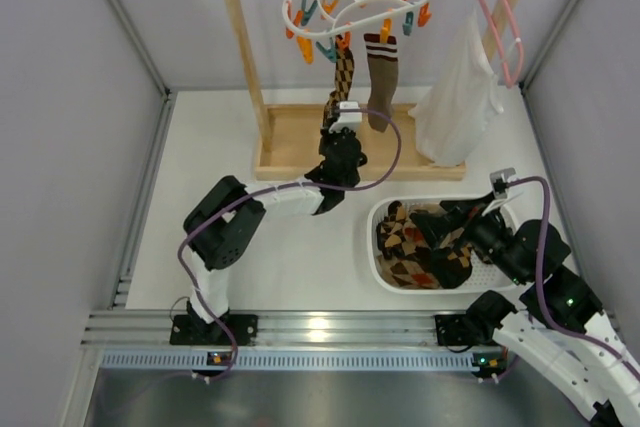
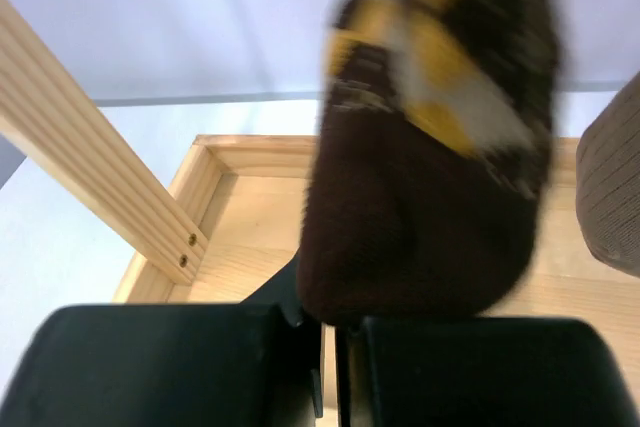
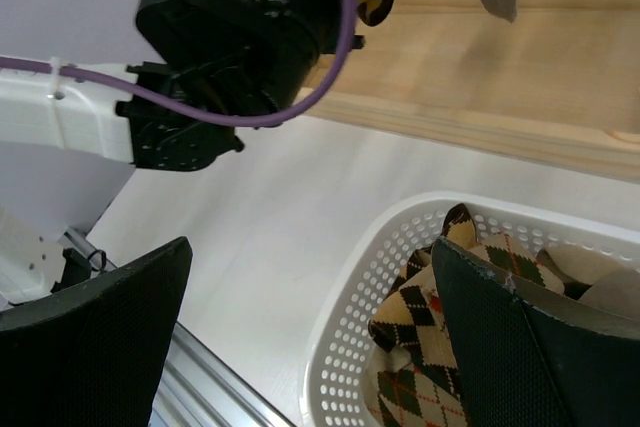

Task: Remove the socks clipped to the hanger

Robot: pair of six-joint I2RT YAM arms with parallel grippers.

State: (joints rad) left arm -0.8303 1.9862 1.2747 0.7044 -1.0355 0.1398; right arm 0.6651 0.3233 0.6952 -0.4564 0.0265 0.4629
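The white oval hanger [image 1: 355, 2] with orange and teal clips hangs from the wooden rack's bar. Two socks are clipped to it: an argyle sock [image 1: 343, 72] and a brown sock [image 1: 380, 82] with a striped cuff. My left gripper [image 1: 341, 125] is raised under the argyle sock. In the left wrist view its jaws [image 2: 330, 322] are nearly closed on the dark toe of that sock [image 2: 420, 217]. The brown sock [image 2: 615, 197] hangs just to the right. My right gripper [image 1: 455, 215] is open and empty over the basket.
A white perforated basket [image 1: 378, 247] at front right holds several argyle socks [image 1: 415, 247]. The wooden rack [image 1: 245, 57] has a tray base [image 2: 250, 217]. A white garment [image 1: 460, 97] on a pink hanger [image 1: 500, 17] hangs at the right.
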